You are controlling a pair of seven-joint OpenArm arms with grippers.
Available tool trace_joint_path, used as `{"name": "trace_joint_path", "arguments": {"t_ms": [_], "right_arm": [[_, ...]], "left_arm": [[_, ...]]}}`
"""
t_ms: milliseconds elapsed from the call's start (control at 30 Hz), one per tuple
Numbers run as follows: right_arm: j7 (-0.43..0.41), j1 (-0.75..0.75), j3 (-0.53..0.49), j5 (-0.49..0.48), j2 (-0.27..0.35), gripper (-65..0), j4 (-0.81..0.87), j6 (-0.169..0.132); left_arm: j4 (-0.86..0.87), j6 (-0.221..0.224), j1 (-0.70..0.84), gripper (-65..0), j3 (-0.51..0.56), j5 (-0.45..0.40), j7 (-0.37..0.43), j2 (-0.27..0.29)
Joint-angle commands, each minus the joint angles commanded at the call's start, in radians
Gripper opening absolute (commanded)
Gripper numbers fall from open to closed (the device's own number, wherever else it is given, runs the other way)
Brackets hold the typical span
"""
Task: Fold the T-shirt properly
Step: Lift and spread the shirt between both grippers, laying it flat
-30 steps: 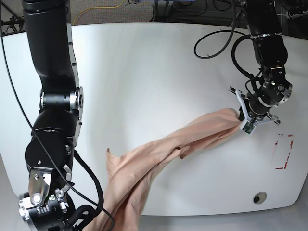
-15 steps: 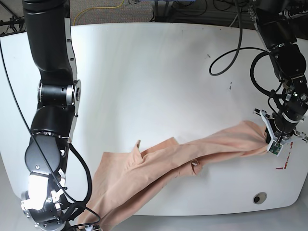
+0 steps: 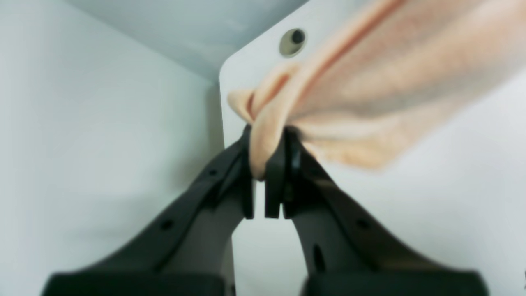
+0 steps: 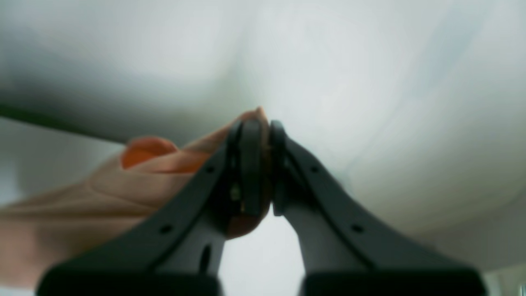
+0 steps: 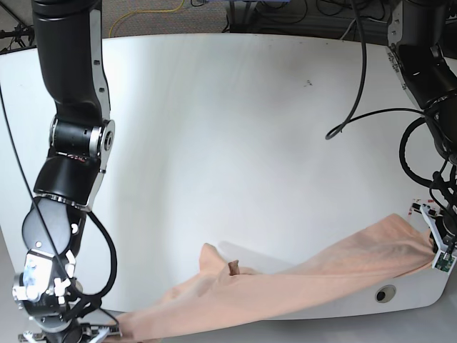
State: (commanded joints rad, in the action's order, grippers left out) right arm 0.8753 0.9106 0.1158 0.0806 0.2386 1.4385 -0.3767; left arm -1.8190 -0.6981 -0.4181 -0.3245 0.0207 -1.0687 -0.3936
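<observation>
Now the left gripper (image 3: 259, 172) pinches a fold of the T-shirt (image 5: 335, 275) at the near right corner of the table (image 5: 214, 143); the right gripper (image 4: 259, 172) is clamped on its other end at the near left edge. The cloth is stretched between them along the front edge, bunched and twisted. Judgement: keep even tension, lift and shake it flat before laying down.

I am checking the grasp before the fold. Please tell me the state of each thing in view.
T-shirt: unfolded, stretched and bunched between both arms along the table's near edge.
Left gripper: fingers shut on T-shirt.
Right gripper: fingers shut on T-shirt.
Table: white, T-shirt partly resting on it.
</observation>
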Motion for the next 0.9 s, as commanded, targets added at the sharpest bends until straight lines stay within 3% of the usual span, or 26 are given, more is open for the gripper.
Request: {"name": "trace_joint_path", "arguments": {"t_ms": [433, 900], "right_arm": [[-0.003, -0.400, 0.157, -0.011, 0.009, -65.0, 0.138, -0.011], [-0.069, -0.766, 0.207, -0.011, -0.066, -65.0, 0.227, -0.009]], "left_arm": [[-0.002, 0.000, 0.275, -65.0, -0.003, 0.002, 0.005, 0.008], [-0.005, 0.000, 0.517, -65.0, -0.005, -0.002, 0.005, 0.051]]}}
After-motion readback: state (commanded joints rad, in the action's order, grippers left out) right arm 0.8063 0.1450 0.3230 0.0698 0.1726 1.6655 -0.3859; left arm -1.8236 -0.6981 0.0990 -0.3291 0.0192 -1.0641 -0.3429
